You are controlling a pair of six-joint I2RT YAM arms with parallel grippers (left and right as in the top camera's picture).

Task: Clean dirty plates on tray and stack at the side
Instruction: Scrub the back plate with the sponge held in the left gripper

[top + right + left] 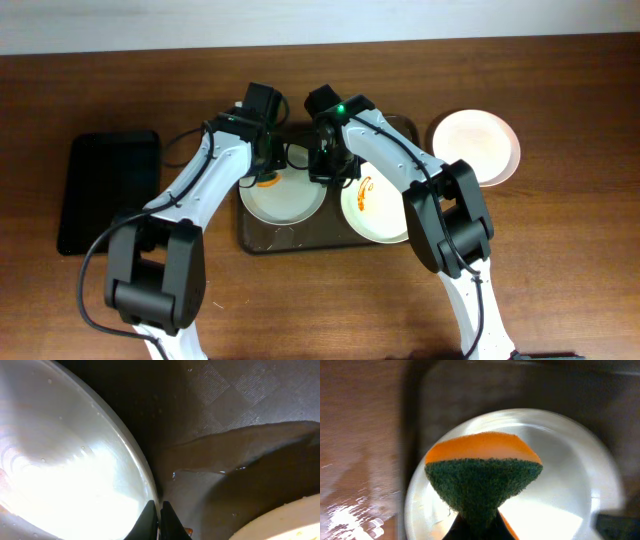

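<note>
Both arms reach up the overhead frame and bend inward, so their wrists meet over the tray (262,240) at upper centre. The left gripper (265,172) points down, its claw clamped on a sponge (482,480) with an orange top and a green scouring face. The sponge sits over the sponged plate (285,200), which lies in the left half of the tray. The right gripper (160,520) is low at that plate's right edge, with its fingertips (150,521) drawn almost together on the rim.

The smeared plate (372,210), marked with an orange squiggle, lies in the tray's right half, partly under the right arm. The outer plate (478,145) rests off the tray on the table (560,280) at upper right. A black tray (108,190) lies at far left.

In the left wrist view the sponge hides the claw and the picture is blurred. In the right wrist view both plates are cut off by the frame edges.
</note>
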